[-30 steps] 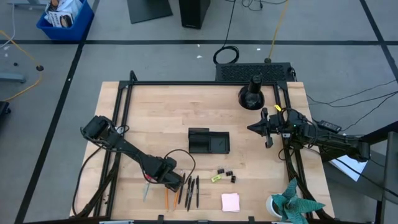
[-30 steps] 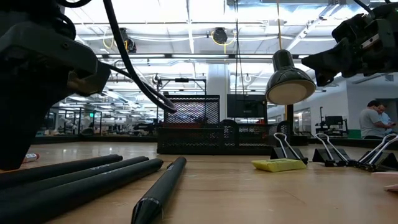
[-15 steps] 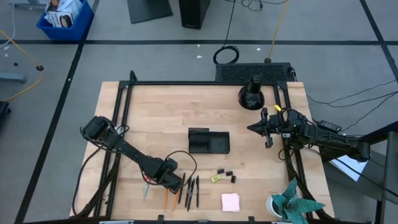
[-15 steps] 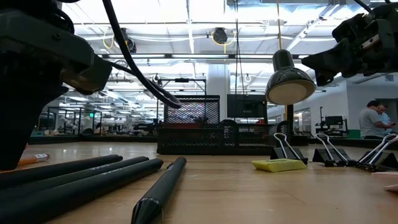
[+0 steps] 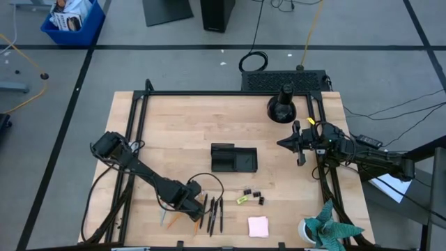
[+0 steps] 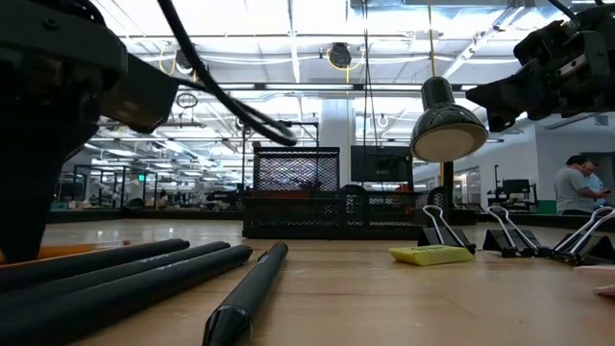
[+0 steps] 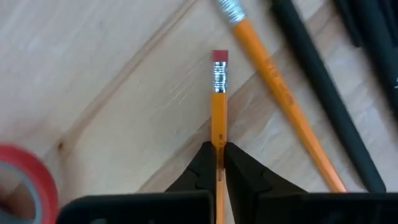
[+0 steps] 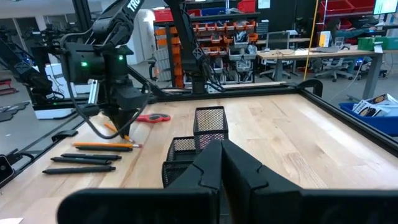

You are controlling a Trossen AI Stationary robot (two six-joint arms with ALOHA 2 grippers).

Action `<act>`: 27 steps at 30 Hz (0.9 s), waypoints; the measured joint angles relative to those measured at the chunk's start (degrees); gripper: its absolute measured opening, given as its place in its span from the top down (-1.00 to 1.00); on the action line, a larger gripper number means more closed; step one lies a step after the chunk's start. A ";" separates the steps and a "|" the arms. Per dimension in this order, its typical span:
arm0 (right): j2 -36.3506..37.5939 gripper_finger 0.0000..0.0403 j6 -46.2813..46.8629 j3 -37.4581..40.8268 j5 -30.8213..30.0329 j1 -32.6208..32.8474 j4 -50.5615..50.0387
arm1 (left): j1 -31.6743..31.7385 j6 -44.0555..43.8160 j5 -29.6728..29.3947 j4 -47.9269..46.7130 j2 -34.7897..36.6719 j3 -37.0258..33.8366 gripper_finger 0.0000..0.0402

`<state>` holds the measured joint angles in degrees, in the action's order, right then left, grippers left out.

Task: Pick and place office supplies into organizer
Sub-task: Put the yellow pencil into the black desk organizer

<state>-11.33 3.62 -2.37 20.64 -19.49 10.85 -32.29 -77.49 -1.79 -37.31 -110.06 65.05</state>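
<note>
My left gripper [image 7: 218,163] is down at the near-left part of the worktop [image 5: 181,132], its fingers [image 7: 200,168] closed tight on a pencil [image 7: 218,102]. The pencil runs out between the tips, eraser end pointing away from my wrist, and lies flat on the wood. A second pencil [image 7: 280,93] lies at an angle just beside it, and black pens [image 7: 323,93] lie past that one. The red scissors handle [image 7: 25,180] shows at the edge of my left wrist view, near the gripper but not touching it.

From above, my left gripper [image 5: 182,201] sits just left of the row of pens [image 5: 216,215], over the pencils [image 5: 189,222]. The binder clips [image 5: 254,194] and a small yellow item [image 5: 241,200] lie further right, and the pink pad [image 5: 258,226] is near the front edge. The organizer [image 5: 234,159] stands in the middle of the worktop, well apart from my left gripper.

My right gripper [image 5: 287,143] hangs above the right side of the worktop, near the black lamp [image 5: 282,106], fingers [image 8: 214,163] pressed together on nothing. A paper plant [image 5: 327,226] stands in the near-right corner.
</note>
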 joint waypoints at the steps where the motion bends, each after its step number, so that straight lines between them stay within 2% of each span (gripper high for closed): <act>1: 0.00 0.98 -0.02 0.00 -0.02 0.00 0.02 | 0.01 1.29 -0.74 -0.21 -0.16 0.69 0.89; 6: 0.01 0.98 -0.01 0.01 -0.02 0.01 0.02 | 0.17 7.52 -5.83 -2.47 -0.87 5.51 0.84; 10: 0.02 0.98 0.00 0.00 -0.04 0.00 0.19 | 1.37 10.17 -12.22 -5.53 -0.63 9.29 0.93; 14: -0.11 0.98 0.00 0.00 -0.04 0.02 0.42 | 1.87 13.09 -13.27 -9.38 -0.77 12.80 0.96; 19: -0.22 0.98 -0.02 0.02 -0.04 0.00 0.42 | 3.20 17.47 -17.74 -12.98 -0.57 16.01 0.90; 23: -0.22 0.98 -0.04 0.00 -0.04 0.00 0.43 | 3.81 25.39 -25.89 -12.70 1.79 17.96 0.96; 27: -0.36 0.98 0.02 0.01 -0.02 0.00 0.50 | 5.70 33.75 -36.02 -8.89 7.60 17.95 0.97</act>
<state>-11.69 3.64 -2.36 20.62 -19.49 11.35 -26.60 -43.74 -37.80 -46.20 -102.47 83.00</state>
